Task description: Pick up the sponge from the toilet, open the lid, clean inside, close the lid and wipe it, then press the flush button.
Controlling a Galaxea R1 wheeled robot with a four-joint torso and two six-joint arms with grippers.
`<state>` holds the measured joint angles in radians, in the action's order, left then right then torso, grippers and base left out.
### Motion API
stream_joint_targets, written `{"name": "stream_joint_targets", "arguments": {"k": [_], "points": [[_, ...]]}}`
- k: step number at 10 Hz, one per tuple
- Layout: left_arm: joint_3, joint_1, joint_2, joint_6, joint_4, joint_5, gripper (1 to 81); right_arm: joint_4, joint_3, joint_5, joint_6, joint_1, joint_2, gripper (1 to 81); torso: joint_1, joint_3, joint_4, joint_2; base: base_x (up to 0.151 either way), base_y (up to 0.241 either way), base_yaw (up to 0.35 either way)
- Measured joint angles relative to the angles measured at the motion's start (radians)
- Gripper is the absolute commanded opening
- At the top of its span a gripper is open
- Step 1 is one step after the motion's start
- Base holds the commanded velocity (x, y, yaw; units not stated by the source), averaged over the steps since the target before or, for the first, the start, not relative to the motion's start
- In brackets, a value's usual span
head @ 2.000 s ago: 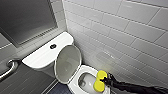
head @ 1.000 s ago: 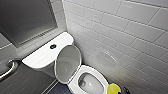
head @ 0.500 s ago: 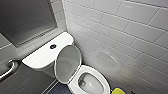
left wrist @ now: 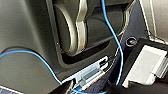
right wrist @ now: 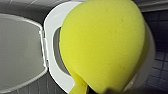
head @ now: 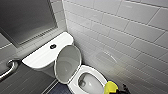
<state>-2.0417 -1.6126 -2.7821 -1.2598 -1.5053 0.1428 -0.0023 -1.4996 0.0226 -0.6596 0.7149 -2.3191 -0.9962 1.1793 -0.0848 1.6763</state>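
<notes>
1. The toilet is white and shiny. It stands next to a wall of white tiles.
2. The lid is up. It stands open and leans back against the tank.
3. The flush button is a small dark dot in the middle of the tank top.
4. The bowl is open, and the white seat ring lies flat around it.
5. The sponge is bright yellow. In the head view it is at the low right edge, just beside the front of the seat.
6. In the right wrist view the sponge looks very big and close. It is up in the air in front of the seat ring and the bowl, and the open lid is off to one side.
7. The right gripper is dark and touches the sponge. Its fingers are clamped on the sponge.
8. The left wrist view shows a blue cable and dark robot parts. I cannot tell how the left gripper stands.
9. A grey grab bar is on the wall at the left.
</notes>
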Motion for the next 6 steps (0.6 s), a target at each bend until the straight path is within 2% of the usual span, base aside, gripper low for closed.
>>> {"name": "stream_joint_targets", "arguments": {"k": [3,6], "points": [[0.000,0.000,0.000,0.001,0.000,0.000,81.1,-0.016,-0.142,-0.120,0.001,-0.106,-0.199,1.0,0.000,0.000,0.000,0.000,0.000,0.000,0.000],[0.000,0.000,0.000,0.001,0.000,0.000,81.1,-0.035,-0.299,-0.228,0.000,-0.191,-0.340,1.0,0.000,0.000,0.000,0.000,0.000,0.000,0.000]]}}
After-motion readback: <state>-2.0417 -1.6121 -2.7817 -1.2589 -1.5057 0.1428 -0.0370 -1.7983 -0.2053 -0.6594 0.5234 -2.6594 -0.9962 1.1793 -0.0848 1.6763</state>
